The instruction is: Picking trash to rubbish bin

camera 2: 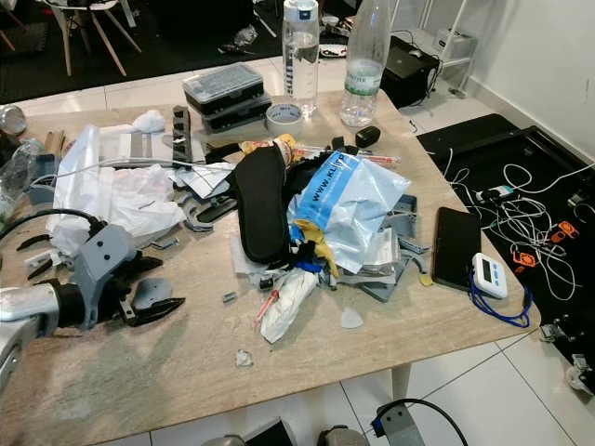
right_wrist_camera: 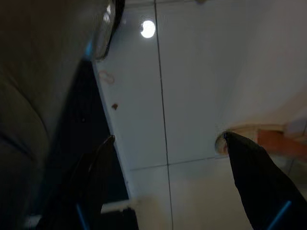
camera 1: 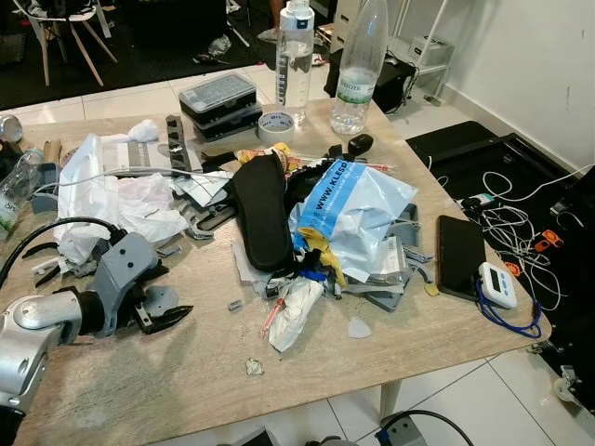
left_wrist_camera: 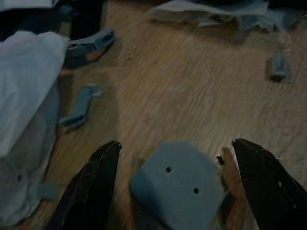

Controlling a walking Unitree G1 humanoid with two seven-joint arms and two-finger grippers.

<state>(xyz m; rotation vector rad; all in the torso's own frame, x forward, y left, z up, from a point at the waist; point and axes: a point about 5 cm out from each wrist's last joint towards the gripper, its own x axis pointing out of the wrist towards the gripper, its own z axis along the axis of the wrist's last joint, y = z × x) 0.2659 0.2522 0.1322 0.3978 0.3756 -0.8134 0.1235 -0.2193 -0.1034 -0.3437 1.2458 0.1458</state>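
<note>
My left tool [left_wrist_camera: 175,158] rests spread wide on the pale wooden surface [camera 1: 186,372], gripping nothing; the flat grey plastic piece [left_wrist_camera: 180,184] lies between its fingers, probably touching neither.

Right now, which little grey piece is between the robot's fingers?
The flat grey plate with two small holes, lying on the table between the open left gripper's fingers. The other grey bits lie farther off.

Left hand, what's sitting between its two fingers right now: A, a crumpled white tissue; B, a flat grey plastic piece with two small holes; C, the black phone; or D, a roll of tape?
B: the left hand is open low over the wooden table, and the flat grey plastic piece with two small holes lies between its black fingers.
</note>
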